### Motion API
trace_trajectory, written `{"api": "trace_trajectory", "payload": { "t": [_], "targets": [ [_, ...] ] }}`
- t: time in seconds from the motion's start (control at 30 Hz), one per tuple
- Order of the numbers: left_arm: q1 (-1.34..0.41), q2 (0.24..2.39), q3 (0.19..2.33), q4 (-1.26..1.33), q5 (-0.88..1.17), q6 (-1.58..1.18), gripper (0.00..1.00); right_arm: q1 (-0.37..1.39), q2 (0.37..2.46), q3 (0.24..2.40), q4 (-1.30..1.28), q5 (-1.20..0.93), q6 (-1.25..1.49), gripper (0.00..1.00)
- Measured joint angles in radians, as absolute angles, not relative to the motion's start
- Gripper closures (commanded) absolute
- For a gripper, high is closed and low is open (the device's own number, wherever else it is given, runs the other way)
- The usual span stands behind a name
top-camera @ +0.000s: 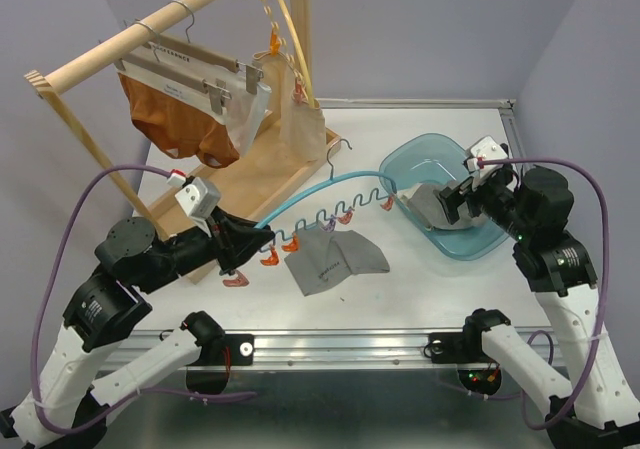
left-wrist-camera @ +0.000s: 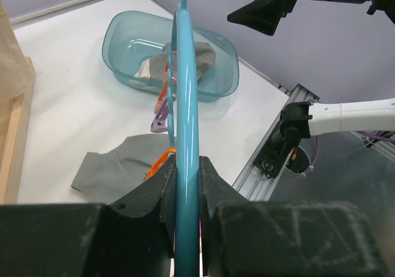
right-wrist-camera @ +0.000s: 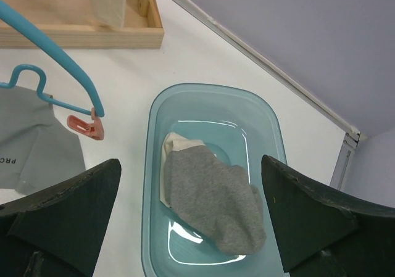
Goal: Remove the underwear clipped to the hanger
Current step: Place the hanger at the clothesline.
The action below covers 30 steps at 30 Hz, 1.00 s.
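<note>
Top external layout: a wooden rack [top-camera: 140,29] stands at the back left of the table [top-camera: 400,279], a tub [top-camera: 410,159] sits at the right, and a teal hanger [top-camera: 330,180] lies between them.
Left gripper [left-wrist-camera: 185,184]: clamped tight on the teal hanger's bar, holding it high over the table.
Right gripper [right-wrist-camera: 191,215]: jaws spread wide and empty, poised above the tub.
In the tub: a grey brief [right-wrist-camera: 216,197] lies on a cream brief [right-wrist-camera: 173,147], both free of any clip.
On the table: a second grey brief [top-camera: 335,261] lies flat under the hanger's orange clips [top-camera: 345,215]; I cannot tell whether one grips its edge.
Other clips on the hanger: they look bare.
On the rack: a rust-orange pair [top-camera: 180,124] is pinned by metal clips, with beige pieces [top-camera: 300,129] hanging beside it.
Progress: partway, by my judgement. Two pieces are dropped off and a third is down or nearly so.
Left to do: probably free or collect the second grey brief, then unclip the rack's garments.
</note>
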<state>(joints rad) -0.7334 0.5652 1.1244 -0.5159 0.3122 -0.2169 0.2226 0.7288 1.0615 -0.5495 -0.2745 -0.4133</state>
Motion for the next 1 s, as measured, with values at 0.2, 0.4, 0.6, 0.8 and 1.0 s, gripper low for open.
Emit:
{"api": "trace_trajectory", "payload": {
  "t": [0.2,0.4,0.6,0.8,1.0],
  "targets": [
    [-0.733,0.515,1.163,-0.628,0.279,-0.265,1.00,0.223,0.718,1.025,-0.500,-0.231,-0.390,0.00],
    [-0.733,0.435,1.300,-0.759,0.238,-0.308,1.00,0.221,0.718,0.960,-0.427,-0.157,-0.350,0.00],
    [-0.733,0.418,1.424,-0.818,0.199,-0.324,1.00,0.215,0.730,0.913,-0.380,-0.141,-0.324,0.00],
    [-0.733,0.457,1.535,-0.963,0.157,-0.319,1.00,0.215,0.735,0.870,-0.345,-0.138,-0.316,0.00],
    [-0.750,0.484,1.723,-1.110,0.071,-0.346,1.00,0.215,0.740,0.848,-0.324,-0.138,-0.310,0.00]
  ]
}}
